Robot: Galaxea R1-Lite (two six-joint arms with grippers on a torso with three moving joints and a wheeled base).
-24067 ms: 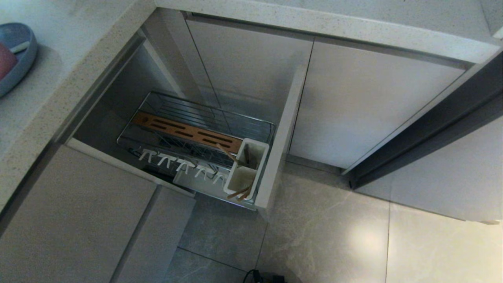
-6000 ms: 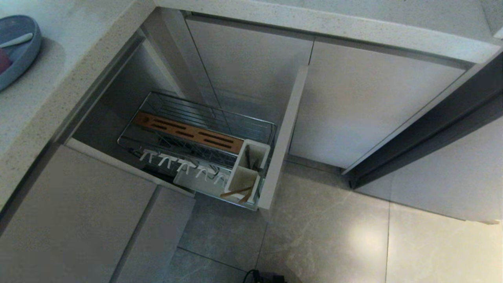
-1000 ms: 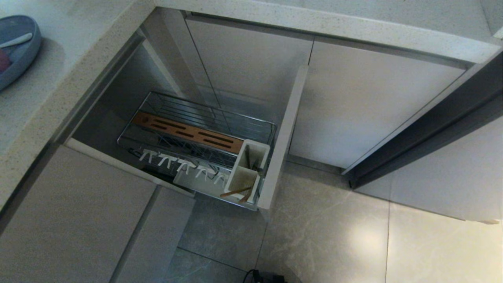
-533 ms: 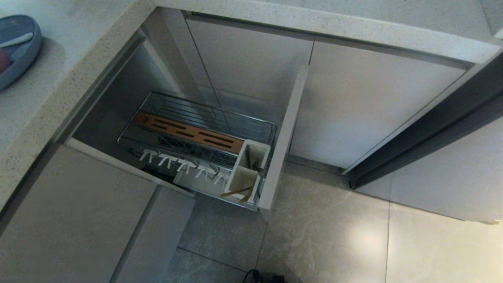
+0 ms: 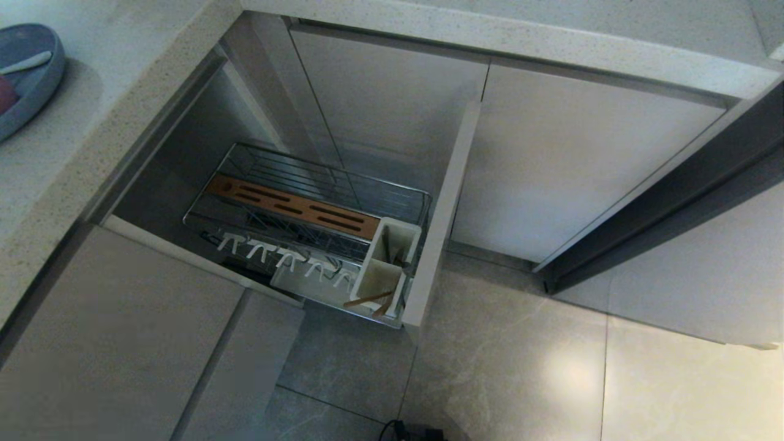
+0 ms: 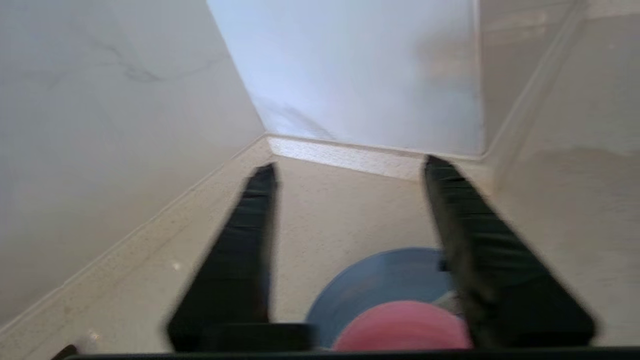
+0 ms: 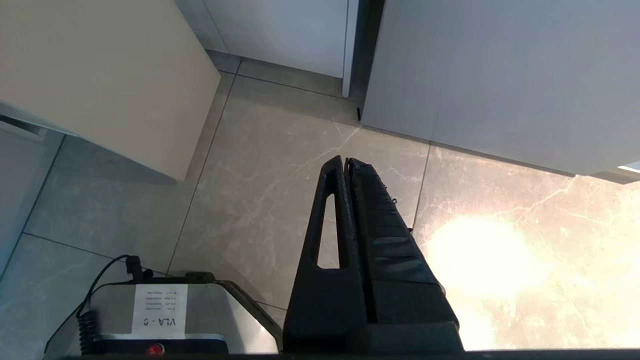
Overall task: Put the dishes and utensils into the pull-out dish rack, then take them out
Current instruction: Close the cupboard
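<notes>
In the head view, the pull-out dish rack [image 5: 318, 226] stands drawn out of the cabinet, its flat front panel [image 5: 441, 214] at the right end. The slotted wooden strip [image 5: 294, 208] runs along the wire basket, with the row of white pegs [image 5: 285, 257] nearer and the white utensil caddy [image 5: 386, 260] against the front panel. The chopsticks [image 5: 370, 300] lean out of the caddy's near compartment. At the far left, on the countertop [image 5: 92, 122], sits the blue plate [image 5: 37, 86] with a sliver of the pink bowl [image 5: 6, 95] in it. Neither arm shows here.

In the left wrist view, the left gripper [image 6: 350, 167] hangs over the countertop with its jaws spread apart and nothing between them. The blue plate [image 6: 380, 277] lies below the fingers, the pink bowl [image 6: 402, 325] resting in it; the right-hand finger crosses in front of both, and contact cannot be told.

In the right wrist view, the right gripper [image 7: 346, 161] is parked low over the tiled floor [image 7: 260, 190], jaws pressed together and empty, beside the robot's base [image 7: 165, 315].
</notes>
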